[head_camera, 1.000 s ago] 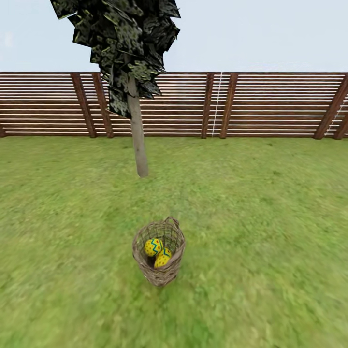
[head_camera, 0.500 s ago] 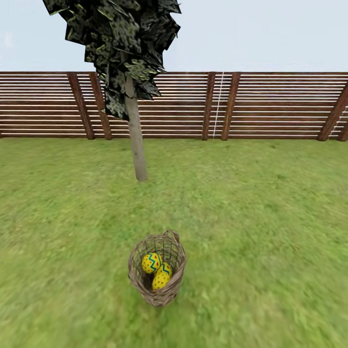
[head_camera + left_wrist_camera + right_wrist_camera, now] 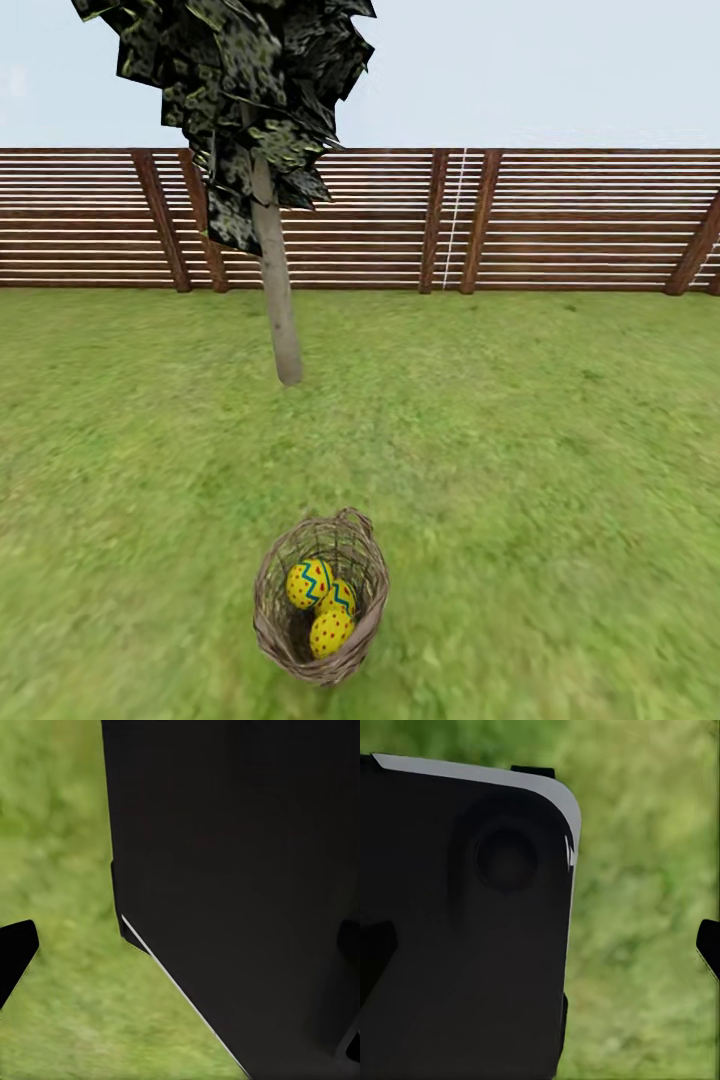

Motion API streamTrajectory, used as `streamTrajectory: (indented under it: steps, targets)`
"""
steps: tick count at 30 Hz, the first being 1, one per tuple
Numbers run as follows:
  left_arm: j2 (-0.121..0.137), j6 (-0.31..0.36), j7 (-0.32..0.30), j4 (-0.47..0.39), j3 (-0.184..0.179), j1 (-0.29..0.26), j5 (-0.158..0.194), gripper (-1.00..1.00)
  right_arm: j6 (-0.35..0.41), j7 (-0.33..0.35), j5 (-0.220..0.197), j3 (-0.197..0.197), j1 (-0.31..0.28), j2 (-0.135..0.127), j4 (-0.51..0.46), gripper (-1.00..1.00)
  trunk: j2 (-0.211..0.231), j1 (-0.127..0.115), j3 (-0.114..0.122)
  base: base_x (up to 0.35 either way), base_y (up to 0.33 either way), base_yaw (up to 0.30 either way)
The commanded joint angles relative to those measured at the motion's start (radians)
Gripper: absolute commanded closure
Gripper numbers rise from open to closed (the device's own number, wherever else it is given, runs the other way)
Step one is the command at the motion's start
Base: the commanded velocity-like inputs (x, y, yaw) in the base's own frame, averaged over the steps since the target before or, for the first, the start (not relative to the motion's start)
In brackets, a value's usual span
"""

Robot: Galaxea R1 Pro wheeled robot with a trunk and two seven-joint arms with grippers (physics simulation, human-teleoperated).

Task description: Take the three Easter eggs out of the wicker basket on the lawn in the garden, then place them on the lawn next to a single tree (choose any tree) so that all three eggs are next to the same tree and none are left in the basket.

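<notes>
— Starting from the left side of the lawn (image 3: pixel 560 470), what stands there?

— A tree (image 3: pixel 275 290) with a slender pale trunk and dark blocky leaf panels, rooted toward the far left part of the grass, well short of the brown slatted fence (image 3: pixel 560 220) that runs along the lawn's far edge.

— And the wicker basket (image 3: pixel 320 600)?

— It sits on the grass near the lawn's near edge, a little right of the trunk's line and well apart from it, tipped slightly so its mouth faces the camera. All three Easter eggs (image 3: pixel 322 605) lie inside, touching one another: one at the left of the cluster, one beside it toward the middle, one lowest and nearest.

— What about the end effectors?

— Each wrist camera looks past a large dark body panel of the robot (image 3: pixel 240 885) at blurred grass. Dark finger tips show at the edges: the left gripper (image 3: pixel 184 952) and the right gripper (image 3: pixel 544 941) both look spread wide, with nothing between the fingers.
</notes>
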Motion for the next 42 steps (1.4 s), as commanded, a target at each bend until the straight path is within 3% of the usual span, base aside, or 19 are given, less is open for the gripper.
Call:
streamTrajectory:
  steps: [1,7,10,12,16,20,21,22,24,25,32,36,37,42]
  targets:
    - [0.000,-0.001,0.001,-0.002,0.001,0.000,0.001,-1.00,-0.003,0.000,0.006,0.002,-0.001,0.002,0.001,-1.00,0.000,0.001,-0.001,0.335,0.000,0.000]
    - [0.000,-0.001,0.001,-0.003,0.006,0.000,0.001,-1.00,-0.003,-0.002,0.008,0.005,-0.001,-0.002,-0.001,-1.00,0.000,0.001,-0.001,0.333,0.000,0.000]
    - [0.002,-0.002,0.000,-0.018,0.004,-0.001,0.000,-1.00,0.018,0.003,0.009,0.005,-0.001,-0.002,-0.138,-1.00,0.000,0.001,-0.001,0.006,0.000,0.000]
    - [0.011,0.010,-0.002,-0.100,0.003,-0.006,-0.001,-1.00,0.194,0.002,0.013,0.004,-0.002,-0.003,-0.393,-1.00,0.000,0.001,-0.001,0.000,0.000,0.000]
    - [0.041,0.042,-0.002,-0.200,0.004,-0.039,-0.002,-1.00,0.494,0.001,0.013,0.001,-0.002,-0.003,-0.732,-1.00,0.000,0.001,-0.001,0.000,0.000,0.000]
    - [0.062,0.185,-0.003,-0.243,0.006,-0.139,-0.002,-1.00,0.744,0.004,0.001,-0.010,-0.002,-0.003,-1.069,-1.00,0.000,0.001,-0.001,0.000,0.000,0.000]
    - [0.067,0.230,-0.003,-0.255,0.006,-0.176,-0.001,-1.00,0.821,0.005,-0.003,-0.025,-0.002,-0.002,-1.174,-1.00,0.000,0.001,-0.001,0.000,0.000,0.000]
    - [0.067,0.294,-0.003,-0.308,0.006,-0.234,0.000,-1.00,0.915,0.006,-0.009,-0.085,-0.008,0.002,-1.310,-1.00,0.000,0.001,-0.001,0.000,0.000,0.000]
    - [0.059,0.404,-0.003,-0.407,0.008,-0.272,0.000,-1.00,0.958,0.007,-0.028,-0.125,-0.029,0.002,-1.356,-1.00,0.000,0.001,-0.001,0.000,0.000,0.000]
    - [0.037,0.553,-0.003,-0.563,0.011,-0.296,0.001,-1.00,0.971,0.011,-0.048,-0.135,-0.048,0.001,-1.374,-1.00,0.000,0.001,-0.001,0.000,0.000,0.000]
    - [-0.062,0.789,-0.003,-0.967,0.012,-0.322,0.001,-1.00,0.977,0.012,-0.054,-0.141,-0.094,-0.007,-1.385,-1.00,0.000,0.001,-0.001,0.000,0.000,0.000]
    - [-0.078,0.885,-0.003,-1.061,0.012,-0.370,0.002,-1.00,0.977,0.012,-0.054,-0.149,-0.101,-0.032,-1.386,-1.00,0.000,0.001,-0.001,0.000,0.000,0.000]
    - [-0.081,0.910,-0.003,-1.072,0.012,-0.409,0.001,-1.00,0.977,0.012,-0.054,-0.152,-0.102,-0.043,-1.386,-1.00,0.000,0.001,-0.001,0.000,0.000,0.082]
    - [-0.079,0.927,-0.002,-1.066,0.012,-0.453,-0.002,-1.00,0.979,0.010,-0.053,-0.152,-0.103,-0.049,-1.383,-1.00,0.000,0.001,-0.001,0.000,0.000,0.241]
